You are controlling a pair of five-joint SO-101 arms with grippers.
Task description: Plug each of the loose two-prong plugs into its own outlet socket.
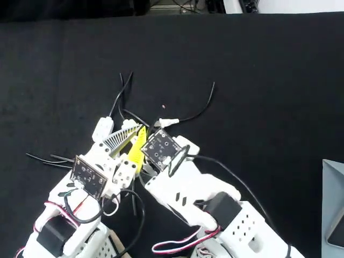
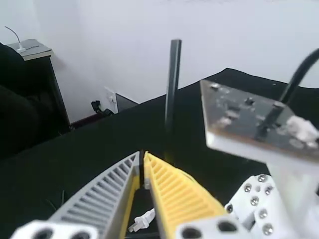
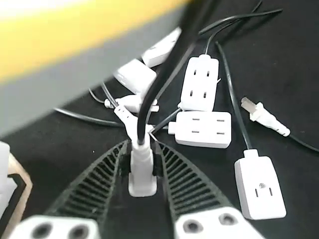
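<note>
In the right wrist view my right gripper [image 3: 141, 147] is shut on a white two-prong plug [image 3: 141, 175], whose black cable [image 3: 164, 84] climbs out of the fingers. Beyond it lie five white outlet blocks [image 3: 199, 82] [image 3: 202, 129] [image 3: 259, 186] on the black cloth, with a loose white plug [image 3: 264, 115] beside them. My left gripper [image 2: 142, 160], one finger grey and one yellow, is shut with its tips touching; a black cable [image 2: 173, 84] runs past its yellow finger. From above, both grippers crowd together, left gripper [image 1: 140, 130] just beside the right arm's wrist board [image 1: 161, 149].
Thin black cables [image 1: 121, 94] fan out over the black table behind the grippers. A white plug [image 1: 169, 122] and a white outlet [image 1: 102, 129] lie close to the fingers. A grey object [image 1: 333, 204] sits at the right edge. Another small white plug [image 2: 144, 219] lies under the left gripper.
</note>
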